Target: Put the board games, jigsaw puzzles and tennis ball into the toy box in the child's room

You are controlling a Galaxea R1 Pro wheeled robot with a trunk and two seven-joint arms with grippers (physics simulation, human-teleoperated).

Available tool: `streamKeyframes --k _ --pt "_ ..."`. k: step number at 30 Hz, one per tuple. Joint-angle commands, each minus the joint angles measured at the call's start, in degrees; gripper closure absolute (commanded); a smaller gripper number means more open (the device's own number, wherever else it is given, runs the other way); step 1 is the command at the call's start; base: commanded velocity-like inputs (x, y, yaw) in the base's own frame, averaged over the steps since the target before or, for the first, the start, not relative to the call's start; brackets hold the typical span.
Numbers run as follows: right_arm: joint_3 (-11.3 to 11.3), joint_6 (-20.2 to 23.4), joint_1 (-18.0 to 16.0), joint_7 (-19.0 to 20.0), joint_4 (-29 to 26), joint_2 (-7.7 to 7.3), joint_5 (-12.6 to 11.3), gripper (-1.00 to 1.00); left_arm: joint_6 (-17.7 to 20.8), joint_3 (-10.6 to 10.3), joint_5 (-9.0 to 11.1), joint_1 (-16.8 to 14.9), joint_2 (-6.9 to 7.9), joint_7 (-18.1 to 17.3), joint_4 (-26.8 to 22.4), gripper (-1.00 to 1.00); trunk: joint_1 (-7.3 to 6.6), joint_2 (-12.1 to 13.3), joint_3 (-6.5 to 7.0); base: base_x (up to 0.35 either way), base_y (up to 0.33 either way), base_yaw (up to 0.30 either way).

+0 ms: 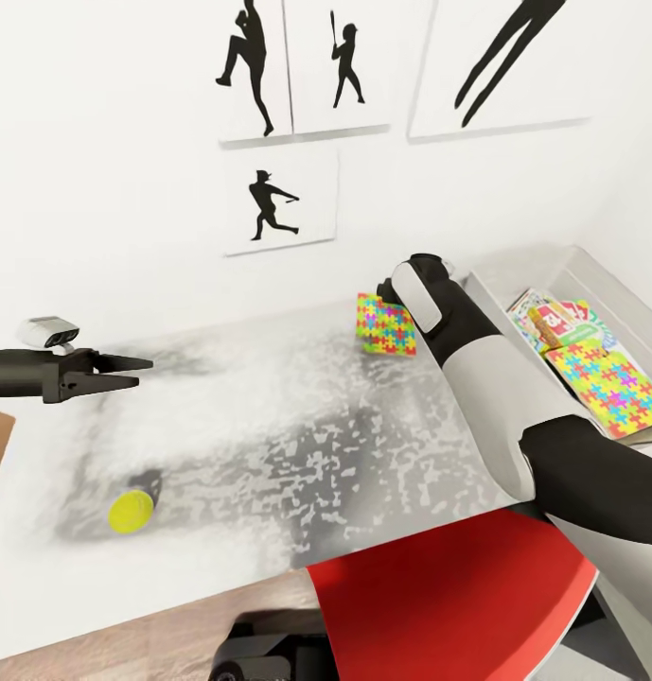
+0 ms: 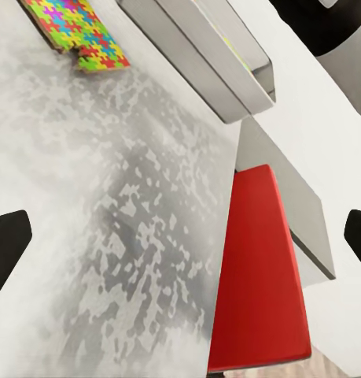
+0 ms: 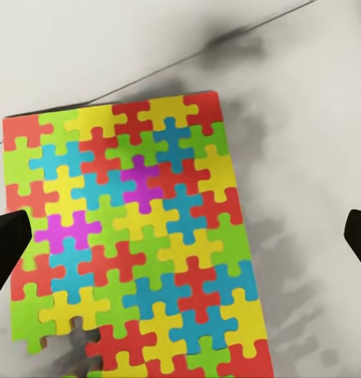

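A mottled pale grey tabletop (image 2: 109, 197) is seen from above between the two dark fingertips (image 2: 7, 248) of the left tool (image 2: 180, 244), which are set wide apart at opposite edges of the view. A multicolour jigsaw puzzle (image 2: 74, 27) is laid flat on the tabletop near one corner of the view. Just beside it, the light grey toy box (image 2: 204, 59) is seen by its sloping outer wall and rounded rim. A red seat (image 2: 259, 276) is found against the tabletop's edge.

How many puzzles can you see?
2. One puzzle lies on the table near the wall, under the right arm's wrist. The other puzzle is already in the toy box, on top of a game; more could be hidden underneath.
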Motion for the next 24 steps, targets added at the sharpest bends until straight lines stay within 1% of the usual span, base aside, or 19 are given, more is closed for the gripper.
streamKeyframes --k 1,18,24 --pt "0.3 0.1 -0.1 -0.6 0.0 -0.06 -0.6 -1.0 0.6 0.0 0.0 0.0 0.03 -0.2 0.0 -1.0 0.03 -0.1 -0.18 0.0 0.0 0.0" --pt "0.3 0.1 0.0 -0.7 0.0 -0.17 -0.6 -1.0 0.7 0.0 0.0 0.0 0.12 -0.2 -0.1 -1.0 0.03 -0.1 -1.78 0.0 0.0 0.0" --pt "0.4 0.1 0.0 -0.6 0.0 -0.26 -0.5 -1.0 0.7 0.0 0.0 0.0 0.19 -0.2 -0.1 -1.0 0.03 -0.1 -1.97 0.0 0.0 0.0"
